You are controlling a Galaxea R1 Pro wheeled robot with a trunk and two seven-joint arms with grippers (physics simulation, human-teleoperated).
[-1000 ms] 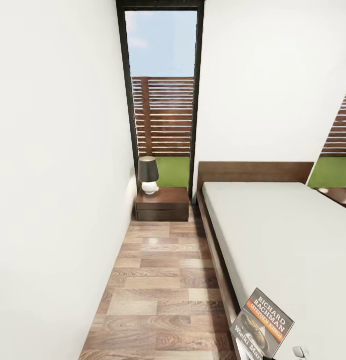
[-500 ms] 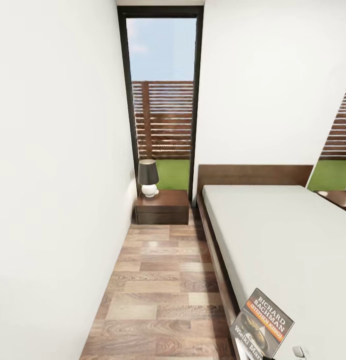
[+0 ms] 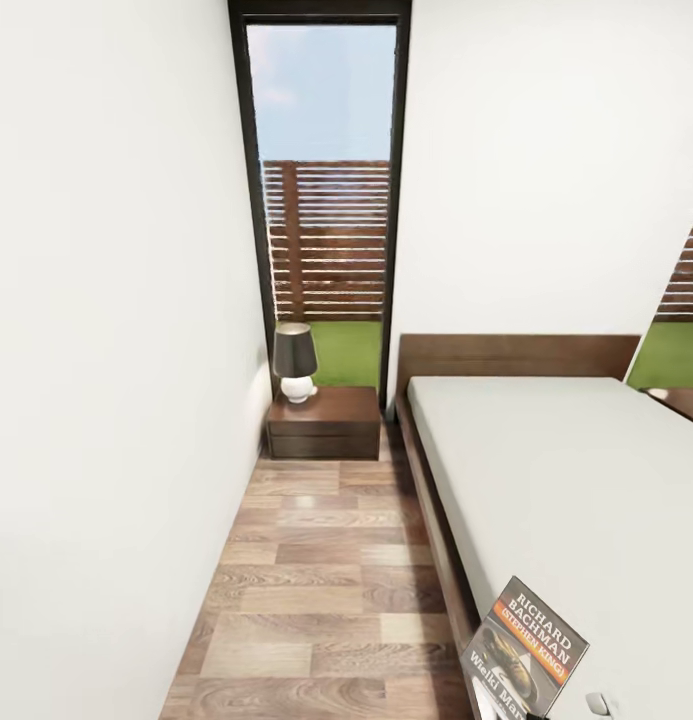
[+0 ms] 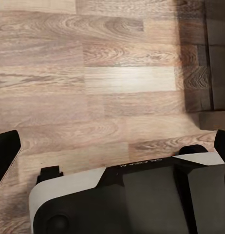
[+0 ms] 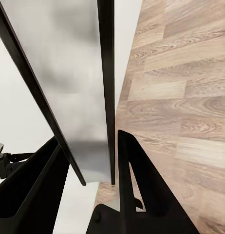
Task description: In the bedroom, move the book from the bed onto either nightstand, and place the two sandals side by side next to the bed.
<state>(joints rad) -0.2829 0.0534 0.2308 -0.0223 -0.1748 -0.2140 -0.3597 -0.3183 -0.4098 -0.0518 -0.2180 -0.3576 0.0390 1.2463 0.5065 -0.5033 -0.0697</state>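
Right end effector (image 5: 88, 161): closed on the book (image 3: 526, 650), held upright beside the bed (image 3: 546, 480).
Left end effector (image 4: 112, 151): spread wide, empty.
Nightstand (image 3: 324, 422): straight ahead (lamp (image 3: 295, 362) on its surface).

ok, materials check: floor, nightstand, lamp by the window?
Floor: wood planks, visible grain, slight sheen; could be laminate.
Nightstand: dark brown wood look, smooth top with a faint gloss.
Lamp: dark matte shade, likely fabric; white rounded base looks glazed ceramic, though the render leaves that open.
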